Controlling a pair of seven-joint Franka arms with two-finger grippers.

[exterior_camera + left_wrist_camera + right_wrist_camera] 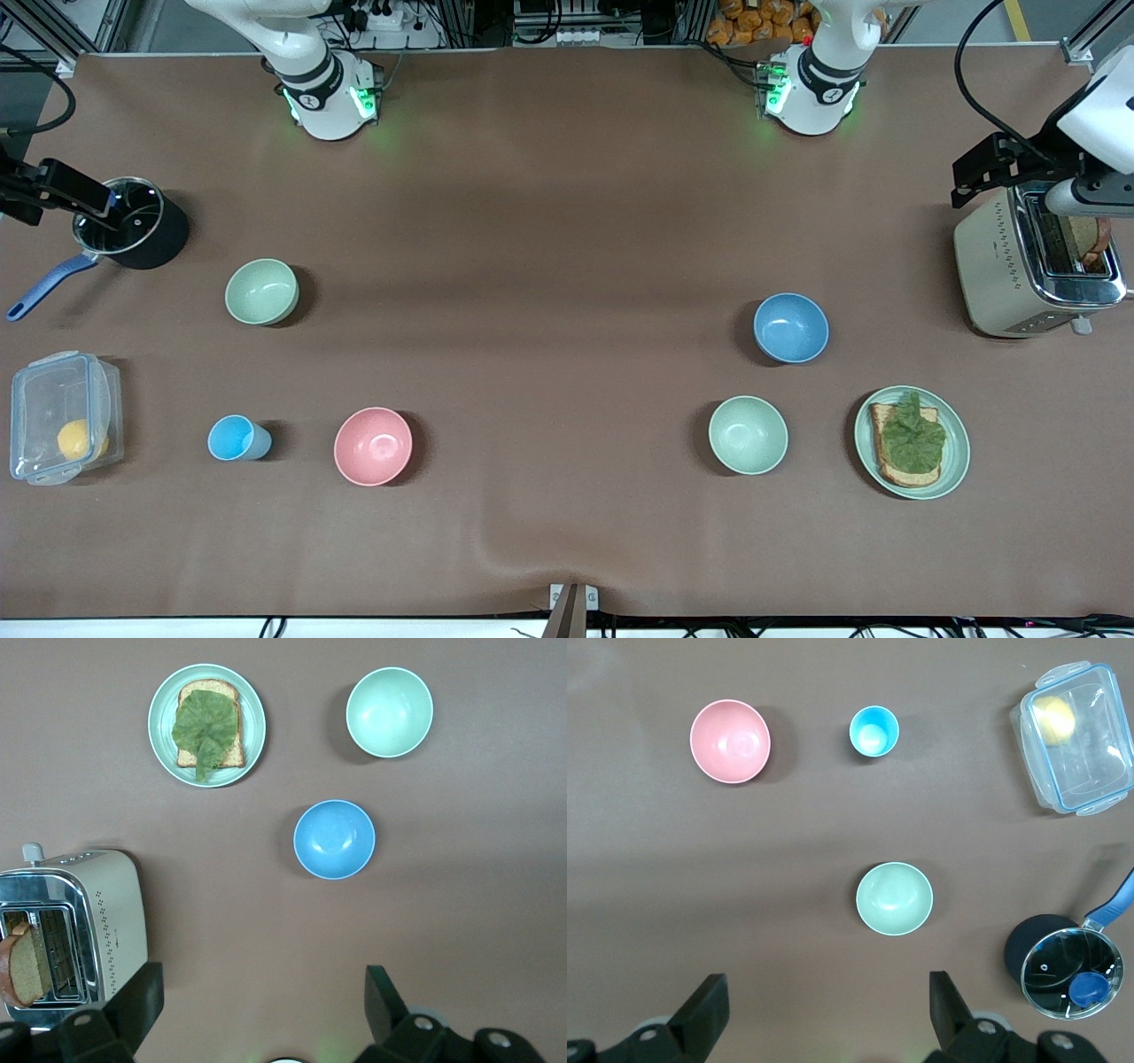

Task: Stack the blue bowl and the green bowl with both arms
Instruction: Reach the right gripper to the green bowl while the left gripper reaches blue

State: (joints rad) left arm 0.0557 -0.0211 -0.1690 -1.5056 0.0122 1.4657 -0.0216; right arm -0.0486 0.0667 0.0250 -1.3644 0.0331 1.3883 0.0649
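Observation:
The blue bowl (791, 328) stands upright toward the left arm's end of the table; it also shows in the left wrist view (334, 839). The sage green bowl (261, 291) stands upright toward the right arm's end; it also shows in the right wrist view (894, 897). My left gripper (974, 177) (261, 992) is open and empty, high in the air beside the toaster. My right gripper (66, 190) (826, 992) is open and empty, high over the pot. Both are well away from the bowls.
A paler mint bowl (748, 434) and a plate (957, 461) with toast lie nearer the front camera than the blue bowl. A toaster (992, 266), a black pot (164, 244), a plastic box (62, 430), a light-blue cup (235, 438) and a pink bowl (373, 446) also stand here.

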